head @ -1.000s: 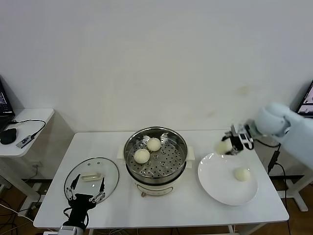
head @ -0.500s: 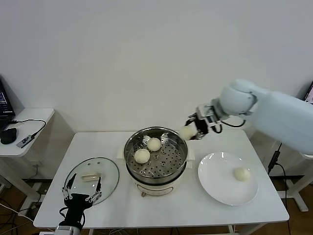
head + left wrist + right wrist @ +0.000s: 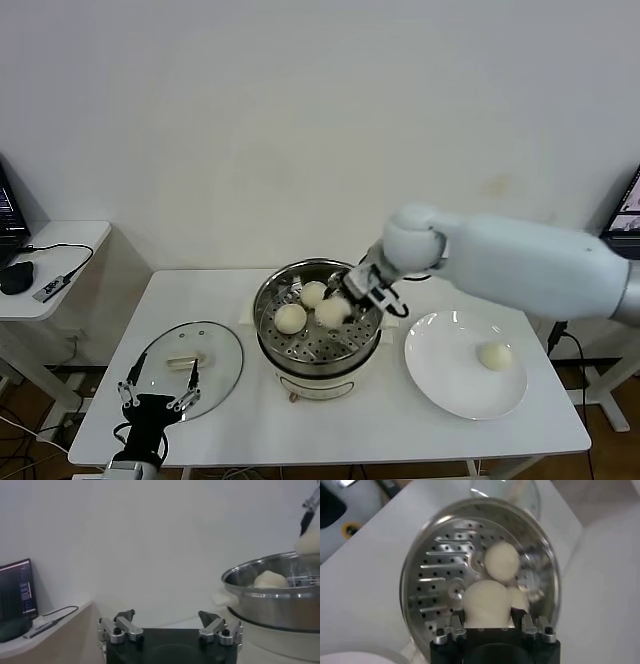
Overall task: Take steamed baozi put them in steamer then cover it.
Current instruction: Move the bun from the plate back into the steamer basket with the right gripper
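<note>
The left gripper hangs with fingers apart at the table's front left corner, near the glass lid. In the middle, the right gripper is clamped on a bun over the steamer, where two buns lie. One bun sits on the plate.

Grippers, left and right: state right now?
Left gripper: open, empty, beside the cover.
Right gripper: shut on a baozi above the steamer tray.

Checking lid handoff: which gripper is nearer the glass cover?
Left. The left gripper hovers open at the cover's near edge; the right gripper holds a baozi over the steamer.
</note>
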Motion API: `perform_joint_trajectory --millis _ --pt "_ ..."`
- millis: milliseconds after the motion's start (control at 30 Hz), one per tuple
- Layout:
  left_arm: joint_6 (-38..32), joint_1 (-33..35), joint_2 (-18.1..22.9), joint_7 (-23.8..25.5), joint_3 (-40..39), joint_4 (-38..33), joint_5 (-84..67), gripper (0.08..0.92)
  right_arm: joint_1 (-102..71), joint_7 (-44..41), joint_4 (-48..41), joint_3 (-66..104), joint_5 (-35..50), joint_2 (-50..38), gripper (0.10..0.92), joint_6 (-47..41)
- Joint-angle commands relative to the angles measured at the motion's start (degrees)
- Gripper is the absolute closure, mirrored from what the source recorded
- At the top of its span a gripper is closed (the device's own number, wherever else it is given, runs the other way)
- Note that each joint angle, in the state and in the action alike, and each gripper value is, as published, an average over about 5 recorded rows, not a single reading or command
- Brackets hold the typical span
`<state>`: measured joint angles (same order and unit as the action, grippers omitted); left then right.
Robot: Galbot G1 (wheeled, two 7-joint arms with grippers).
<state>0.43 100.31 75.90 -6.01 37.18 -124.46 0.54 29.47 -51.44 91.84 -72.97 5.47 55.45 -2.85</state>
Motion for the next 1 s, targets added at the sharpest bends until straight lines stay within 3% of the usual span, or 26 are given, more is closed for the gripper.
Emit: perform_joint_trajectory --millis 33,1000 --pt "0.0 -0.1 0.1 0.0 0.3 0.0 -0.1 0.177 -0.7 1.2 -1.3 -3.5 -8.7 5.6 0.432 10.4" --pt "-0.5 -0.6 0.5 -0.2 0.1 0.8 -0.3 0.177 1.6 -3.2 -1.8 -6.2 -9.0 7.9 0.402 13.4"
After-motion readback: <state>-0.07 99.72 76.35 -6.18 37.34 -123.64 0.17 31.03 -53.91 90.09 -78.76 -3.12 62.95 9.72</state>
